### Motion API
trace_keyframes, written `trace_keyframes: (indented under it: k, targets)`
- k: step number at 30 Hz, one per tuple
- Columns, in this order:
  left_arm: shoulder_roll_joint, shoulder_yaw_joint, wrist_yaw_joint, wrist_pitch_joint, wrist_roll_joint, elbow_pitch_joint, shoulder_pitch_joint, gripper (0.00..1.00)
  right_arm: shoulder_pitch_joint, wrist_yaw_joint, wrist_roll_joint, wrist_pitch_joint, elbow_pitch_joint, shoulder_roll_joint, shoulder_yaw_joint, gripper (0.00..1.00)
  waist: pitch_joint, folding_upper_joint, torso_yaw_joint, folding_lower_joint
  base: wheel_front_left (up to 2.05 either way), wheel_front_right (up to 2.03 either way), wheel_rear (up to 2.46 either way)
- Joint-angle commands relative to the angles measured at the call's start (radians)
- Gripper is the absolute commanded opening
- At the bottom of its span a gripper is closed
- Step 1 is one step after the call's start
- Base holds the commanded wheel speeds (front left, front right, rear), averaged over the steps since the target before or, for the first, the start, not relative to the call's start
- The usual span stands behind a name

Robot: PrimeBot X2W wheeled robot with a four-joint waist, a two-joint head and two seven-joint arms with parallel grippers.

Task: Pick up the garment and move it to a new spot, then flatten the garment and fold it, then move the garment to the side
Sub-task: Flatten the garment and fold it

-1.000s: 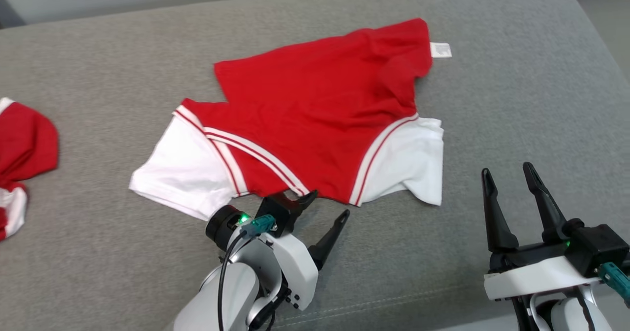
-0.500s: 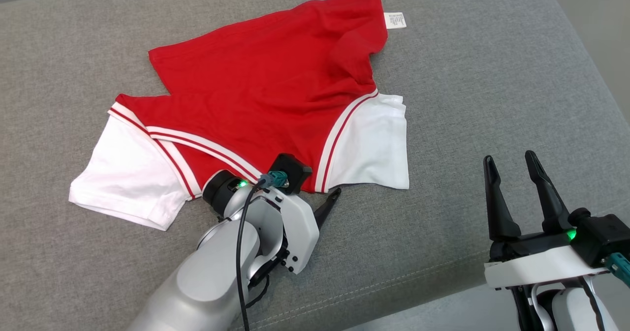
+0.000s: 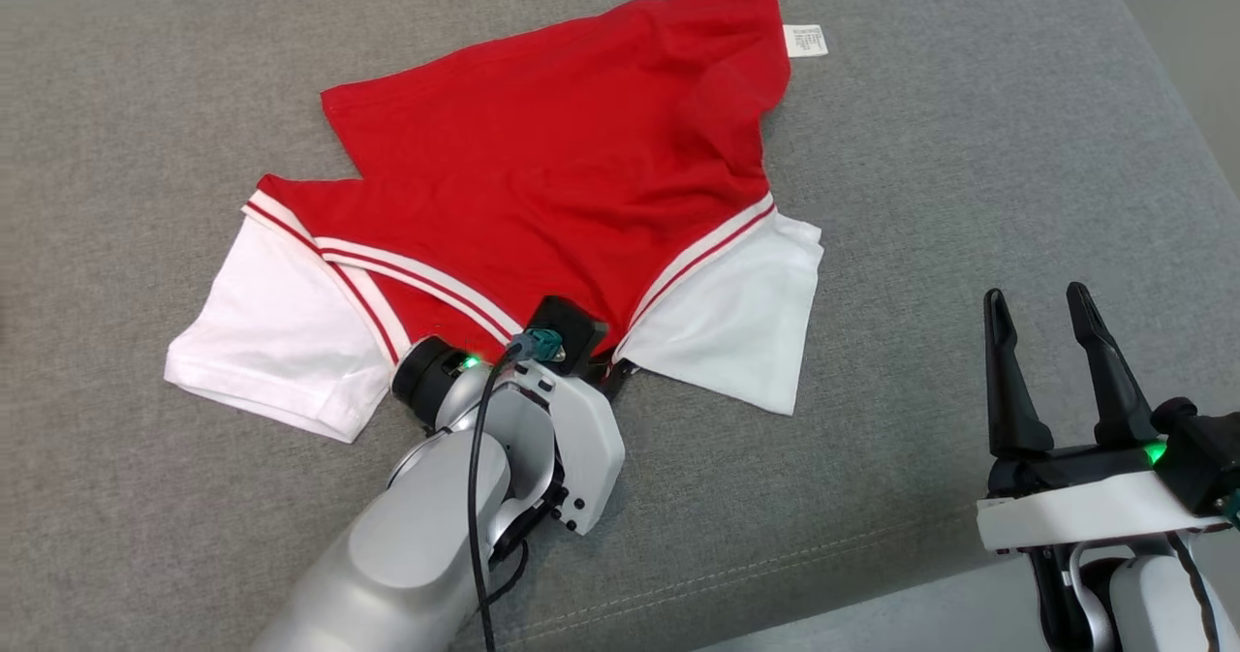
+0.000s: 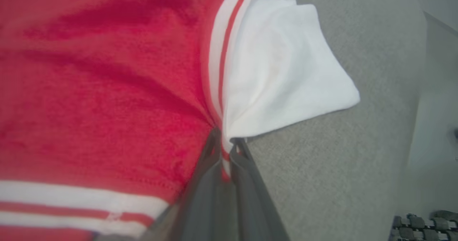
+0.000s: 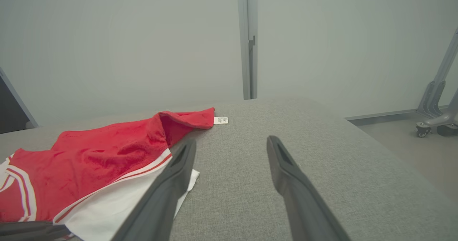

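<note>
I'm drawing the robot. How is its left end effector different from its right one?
The left end effector is shut, pinching the shirt at its near edge; the right end effector is open, holding nothing. The left touches the shirt; the right is apart from it. Both have two long dark fingers.

I counted one garment (image 3: 562, 168), a red shirt with two white sleeves (image 3: 266, 342), each sleeve joined to the red by striped trim, and one small white label (image 3: 806, 41) at its far edge. There was one grey cushion (image 3: 969, 197) under it, and in my right wrist view, one vertical wall strip (image 5: 248, 40) and one metal stand (image 5: 438, 105) on the floor. Of my own I counted two grippers, my left gripper (image 4: 224, 146) and my right gripper (image 3: 1041, 308), each with two long dark fingers (image 5: 286, 169), four in all.
</note>
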Motion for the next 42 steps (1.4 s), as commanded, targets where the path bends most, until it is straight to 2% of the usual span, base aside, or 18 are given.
trace_keyframes:
  k: [1, 5, 11, 14, 20, 24, 29, 33, 37, 38, 42]
  targets:
    - [0.040, 0.023, 0.012, 0.001, -0.017, -0.015, 0.029, 0.00, -0.008, 0.004, 0.008, -0.012, -0.025, -0.008, 0.010, 1.00, -0.004, -0.0001, 0.022, 0.0000, 0.00, 0.00, 0.00]
    - [0.087, 0.045, 0.034, -0.003, -0.042, -0.068, 0.097, 0.00, -0.014, 0.004, -0.002, -0.012, -0.024, -0.008, -0.005, 1.00, -0.010, -0.0001, 0.061, 0.0000, 0.00, 0.00, 0.00]
    - [0.194, 0.098, 0.084, 0.007, -0.079, -0.187, 0.203, 0.00, -0.029, 0.004, -0.029, -0.012, -0.029, -0.008, -0.016, 1.00, -0.015, -0.0001, 0.134, 0.0000, 0.00, 0.00, 0.00]
    - [0.252, 0.120, 0.106, 0.024, -0.094, -0.248, 0.256, 0.00, -0.039, 0.004, -0.035, -0.012, -0.026, -0.019, -0.016, 1.00, -0.018, -0.0001, 0.167, 0.0000, 0.00, 0.00, 0.00]
    - [0.331, 0.168, 0.148, 0.044, -0.131, -0.345, 0.337, 0.00, -0.056, 0.004, -0.032, -0.012, -0.013, -0.041, -0.017, 1.00, -0.025, -0.0001, 0.223, 0.0000, 0.00, 0.00, 0.00]
    - [0.401, 0.222, 0.176, 0.048, -0.161, -0.389, 0.384, 0.00, -0.063, 0.004, -0.029, -0.005, -0.012, -0.050, -0.014, 1.00, -0.031, -0.0001, 0.239, 0.0000, 0.00, 0.00, 0.00]
    - [0.454, 0.263, 0.192, 0.047, -0.180, -0.410, 0.404, 0.00, -0.061, 0.004, -0.026, 0.002, -0.013, -0.054, -0.022, 1.00, -0.034, -0.0001, 0.241, 0.0000, 0.00, 0.00, 0.00]
    - [0.483, 0.310, 0.216, 0.028, -0.201, -0.423, 0.411, 0.00, -0.046, 0.004, -0.023, 0.006, -0.012, -0.048, -0.047, 1.00, -0.041, -0.0001, 0.236, 0.0000, 0.00, 0.00, 0.00]
    - [0.487, 0.353, 0.227, -0.005, -0.231, -0.424, 0.414, 0.00, -0.029, 0.004, -0.020, 0.009, -0.006, -0.043, -0.059, 1.00, -0.050, -0.0001, 0.224, 0.0000, 0.00, 0.00, 0.00]
    - [0.481, 0.363, 0.230, -0.008, -0.243, -0.423, 0.419, 0.99, -0.026, 0.004, -0.020, 0.010, -0.004, -0.042, -0.060, 1.00, -0.054, -0.0001, 0.220, 0.0000, 0.00, 0.00, 0.00]
    - [0.466, 0.388, 0.251, -0.038, -0.264, -0.435, 0.439, 1.00, -0.014, 0.004, -0.019, 0.013, 0.006, -0.040, -0.062, 1.00, -0.068, -0.0001, 0.209, 0.0000, 0.00, 0.00, 0.00]
